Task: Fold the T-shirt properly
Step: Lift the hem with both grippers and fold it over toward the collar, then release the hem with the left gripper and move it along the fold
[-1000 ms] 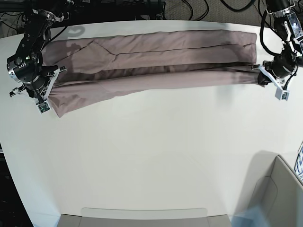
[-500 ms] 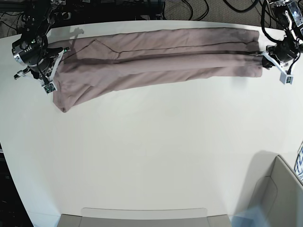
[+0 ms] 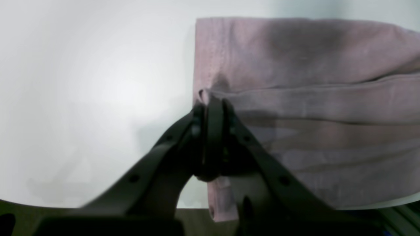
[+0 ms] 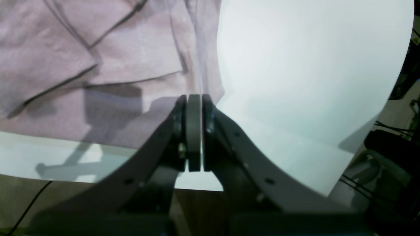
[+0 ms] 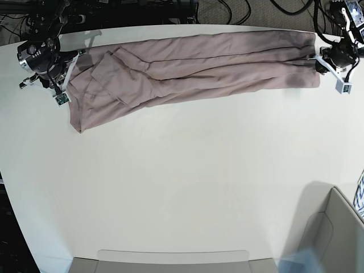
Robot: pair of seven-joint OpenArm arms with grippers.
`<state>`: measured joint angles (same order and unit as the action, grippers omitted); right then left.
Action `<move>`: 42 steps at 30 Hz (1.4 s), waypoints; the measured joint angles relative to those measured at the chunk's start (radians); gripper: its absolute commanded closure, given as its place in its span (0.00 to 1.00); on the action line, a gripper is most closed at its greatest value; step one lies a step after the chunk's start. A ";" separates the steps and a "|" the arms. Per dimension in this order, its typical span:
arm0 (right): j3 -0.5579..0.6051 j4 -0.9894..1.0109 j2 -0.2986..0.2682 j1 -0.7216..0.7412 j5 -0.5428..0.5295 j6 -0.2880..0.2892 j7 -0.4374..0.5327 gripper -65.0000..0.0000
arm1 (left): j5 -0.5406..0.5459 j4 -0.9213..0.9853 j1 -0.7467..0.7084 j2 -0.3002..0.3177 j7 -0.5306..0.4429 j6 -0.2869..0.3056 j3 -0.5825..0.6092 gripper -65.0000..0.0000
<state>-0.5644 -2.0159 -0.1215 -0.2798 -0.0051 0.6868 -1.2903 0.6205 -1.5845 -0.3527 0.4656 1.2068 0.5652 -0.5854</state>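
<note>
The dusty pink T-shirt [image 5: 193, 62] lies stretched in a long, wrinkled band along the far edge of the white table [image 5: 182, 176]. At the band's right end in the base view, my left gripper [image 5: 316, 58] is shut on the T-shirt. The left wrist view shows my left gripper [image 3: 211, 100] pinching a folded edge of the T-shirt [image 3: 311, 62]. At the band's left end, my right gripper [image 5: 69, 71] is shut on the T-shirt. In the right wrist view my right gripper [image 4: 194, 96] holds a thin edge of the T-shirt [image 4: 108, 65], with layered folds lying to its left.
A cardboard box [image 5: 341, 239] stands at the near right corner. A flat grey tray edge [image 5: 170, 259] runs along the near side. Black cables [image 5: 227, 8] lie beyond the table's far edge, close behind both arms.
Both grippers have moved toward the far edge, carrying the near fold of the T-shirt with them. The cloth now forms a narrower, more bunched band.
</note>
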 measured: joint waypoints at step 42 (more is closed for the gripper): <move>0.003 0.039 0.000 -0.014 0.005 0.000 0.050 0.63 | 0.008 0.059 0.027 -0.063 0.072 0.135 -0.083 0.49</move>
<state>-0.5610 -1.9774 -0.1215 -0.2935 -0.0006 0.6868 -1.2407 0.6285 -1.5253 -0.3260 0.4023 1.2785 0.6998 -0.6685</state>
